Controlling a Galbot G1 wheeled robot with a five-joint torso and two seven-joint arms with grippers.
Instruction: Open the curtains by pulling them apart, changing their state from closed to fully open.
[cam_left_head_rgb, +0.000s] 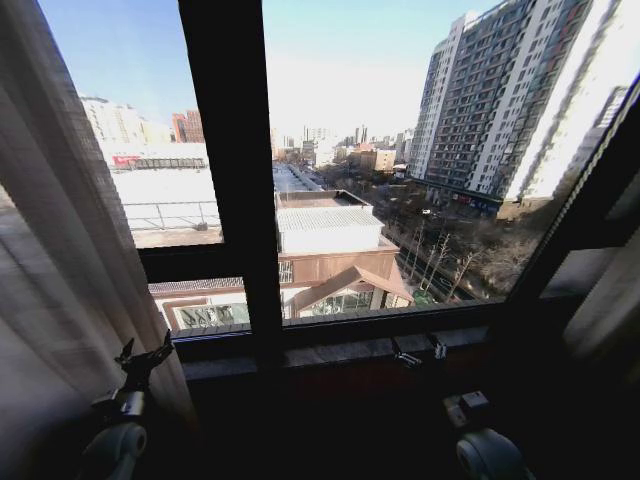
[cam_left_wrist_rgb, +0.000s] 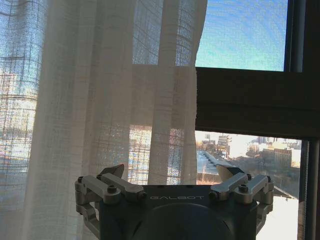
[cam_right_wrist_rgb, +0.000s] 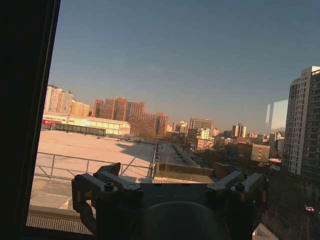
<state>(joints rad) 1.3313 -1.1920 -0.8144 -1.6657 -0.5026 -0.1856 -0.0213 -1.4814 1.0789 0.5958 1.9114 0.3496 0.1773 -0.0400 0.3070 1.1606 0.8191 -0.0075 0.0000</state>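
Curtains: we see the sheer white-cream woven curtains (cam_left_head_rgb: 70, 250) gathered in vertical folds at the left of the dark-framed window (cam_left_head_rgb: 235, 200); a second pale panel (cam_left_head_rgb: 610, 310) hangs at its right edge, leaving the glass between them bare.
Left gripper: our left gripper (cam_left_wrist_rgb: 172, 175) sits low, just beside the left panel's inner edge, fingers (cam_left_wrist_rgb: 117, 171) spread wide and holding nothing.
Right gripper: our right gripper (cam_right_wrist_rgb: 167, 172) faces the bare glass near the window's sill (cam_left_head_rgb: 340, 352), fingers wide apart, empty.

"GALBOT" is printed on the left end effector (cam_left_wrist_rgb: 171, 176) housing.
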